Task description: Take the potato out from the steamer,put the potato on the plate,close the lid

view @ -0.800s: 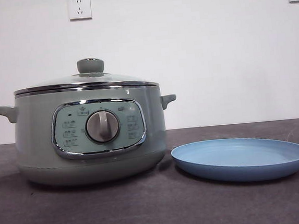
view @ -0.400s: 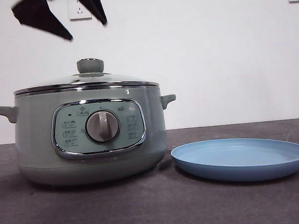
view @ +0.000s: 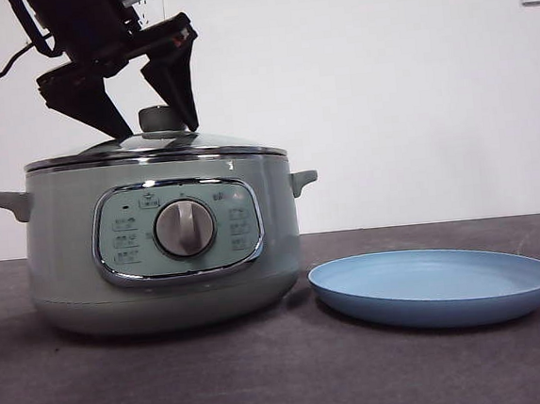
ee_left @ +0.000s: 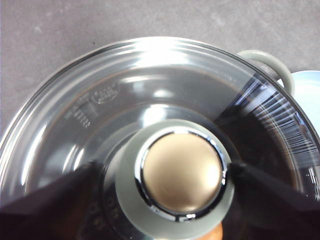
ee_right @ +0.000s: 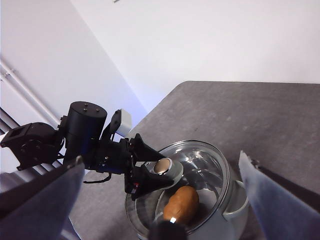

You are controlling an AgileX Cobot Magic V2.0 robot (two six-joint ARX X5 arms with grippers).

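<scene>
Straddling the lid (view: 156,144) knob, open left tool (view: 150,129); potato (ee_right: 181,204) inside steamer (view: 161,249)

Dark grey table (view: 267,382), steamer (view: 162,268) at left, plate (view: 435,287) just beside

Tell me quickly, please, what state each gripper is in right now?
Left gripper: open, jaws either side of the lid's knob.
Right gripper: open, holding nothing, raised away from the steamer.

Only an unreadable oval stamp and tiny print on the glass lid (ee_left: 100,100), icons on the steamer (view: 160,240) panel.
</scene>
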